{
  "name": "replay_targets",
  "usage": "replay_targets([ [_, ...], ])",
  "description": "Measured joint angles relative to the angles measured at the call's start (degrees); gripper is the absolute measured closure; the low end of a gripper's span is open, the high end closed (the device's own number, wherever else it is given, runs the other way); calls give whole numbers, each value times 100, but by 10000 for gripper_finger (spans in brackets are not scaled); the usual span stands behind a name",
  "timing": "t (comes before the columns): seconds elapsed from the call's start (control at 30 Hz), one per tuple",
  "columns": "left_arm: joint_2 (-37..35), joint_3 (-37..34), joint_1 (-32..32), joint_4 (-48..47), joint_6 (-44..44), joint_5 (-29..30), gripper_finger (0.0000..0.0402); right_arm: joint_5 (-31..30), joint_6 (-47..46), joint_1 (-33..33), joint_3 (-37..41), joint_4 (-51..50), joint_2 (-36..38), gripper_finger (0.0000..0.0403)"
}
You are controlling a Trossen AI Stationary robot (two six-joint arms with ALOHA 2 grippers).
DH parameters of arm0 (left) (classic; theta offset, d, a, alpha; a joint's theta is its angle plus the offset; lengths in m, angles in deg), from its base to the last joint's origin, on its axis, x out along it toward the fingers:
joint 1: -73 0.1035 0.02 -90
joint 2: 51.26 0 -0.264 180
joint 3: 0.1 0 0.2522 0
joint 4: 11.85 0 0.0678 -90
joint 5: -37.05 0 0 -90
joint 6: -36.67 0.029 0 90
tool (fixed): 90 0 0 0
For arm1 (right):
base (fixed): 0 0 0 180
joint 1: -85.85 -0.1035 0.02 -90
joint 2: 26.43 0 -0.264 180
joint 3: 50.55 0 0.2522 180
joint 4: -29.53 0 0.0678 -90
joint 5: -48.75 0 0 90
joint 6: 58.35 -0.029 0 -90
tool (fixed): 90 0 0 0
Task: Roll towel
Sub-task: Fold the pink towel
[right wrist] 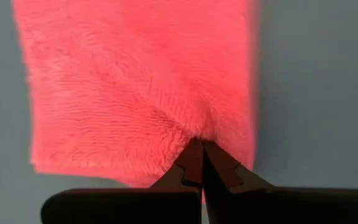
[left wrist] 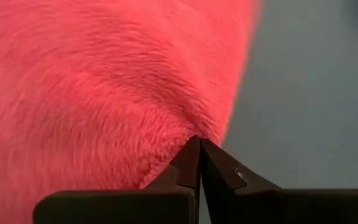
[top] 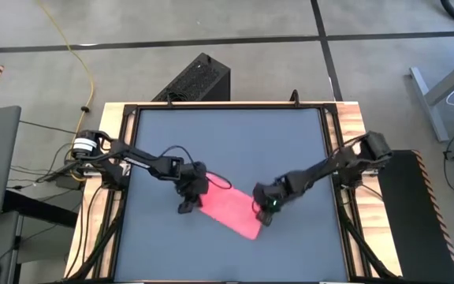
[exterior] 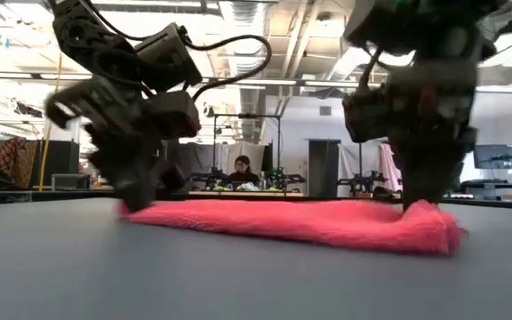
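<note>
Towel (top: 231, 209) lying flat on counter (top: 227, 134), toward the near half, set diagonally. Left gripper (top: 189, 207) down at towel's left end, fingers (left wrist: 188, 165) pinched together on its edge. Right gripper (top: 265, 214) down at towel's right end, fingers (right wrist: 191, 163) likewise closed on its edge. Seated person (exterior: 241, 169) well behind towel, beyond counter. Boxed unit (top: 195, 79) on floor behind counter.

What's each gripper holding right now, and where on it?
Both pinch the towel. Left gripper has its fingers shut on one end's edge; right gripper is shut on the opposite end's edge, near a corner.
</note>
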Motion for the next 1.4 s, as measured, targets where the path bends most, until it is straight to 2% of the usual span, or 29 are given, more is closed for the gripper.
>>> replay_targets([
  [0.17,-1,96,-247,-24,26,-236,401,-451,362,953,13,-1138,813,382],
  [0.23,-1,135,-258,-20,40,-224,402,-388,597,1205,13,-1223,1107,382],
  [0.33,-3,205,-241,-25,36,-86,401,-174,757,1256,13,-932,1502,382],
  [0.43,-3,287,-241,-32,34,222,401,-147,681,947,0,-452,1714,382],
  [0.53,-3,390,-241,9,56,426,401,-130,375,466,0,-89,1605,382],
  [0.7,-6,661,-235,18,200,477,401,-565,-376,-357,-4,430,867,382],
  [0.83,-10,891,-154,4,391,401,401,-943,-1199,-800,-4,465,340,382],
  [1.0,-14,943,182,-215,592,1181,401,-1065,-2106,-1232,-6,487,-102,382],
  [1.13,-6,938,527,-728,822,1803,402,-1150,-2593,-1551,-25,532,-205,382],
  [1.4,-4,610,913,-885,967,1785,401,-1120,-2735,-1858,2,379,97,382],
])
